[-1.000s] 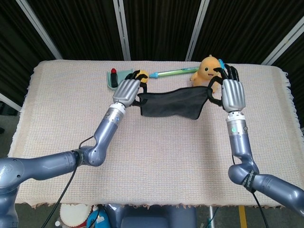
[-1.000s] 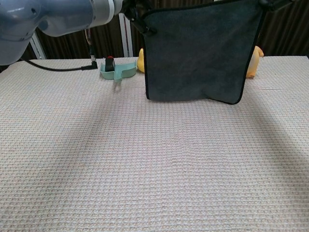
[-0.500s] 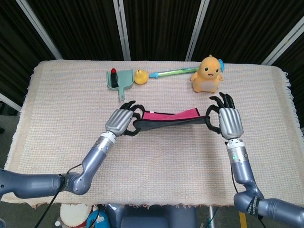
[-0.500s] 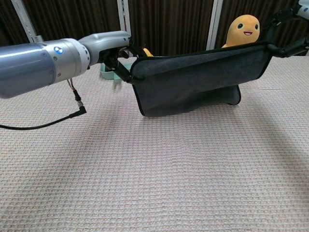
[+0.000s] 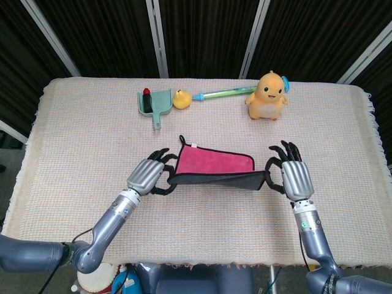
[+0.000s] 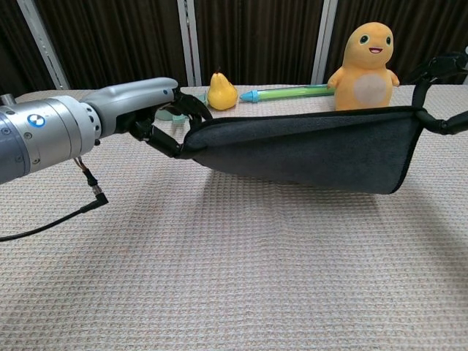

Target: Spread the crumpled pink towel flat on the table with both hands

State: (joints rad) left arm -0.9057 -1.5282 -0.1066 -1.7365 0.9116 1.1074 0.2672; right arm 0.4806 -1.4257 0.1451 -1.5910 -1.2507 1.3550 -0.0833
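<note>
**Q:** Towel (image 5: 215, 165): where does it lie, and how is it held?

**A:** It hangs stretched between my two hands above the front half of the surface (image 5: 86, 141). My left hand (image 5: 147, 176) pinches its near-left corner; my right hand (image 5: 293, 177) pinches its near-right corner. The near edge is taut between them. In the head view the upper face shows pink with a dark border; in the chest view the underside shows dark and sags toward the cloth, and I cannot tell whether the far edge touches the surface.

**Q:** What else stands on the surface?

**A:** Along the far edge, well apart from the towel: a green dustpan (image 5: 156, 102) with a red and black item in it, a yellow pear (image 5: 180, 98) just beside it, a green and blue stick (image 5: 223, 93), and an orange toy figure (image 5: 267, 97) upright at the right.
</note>
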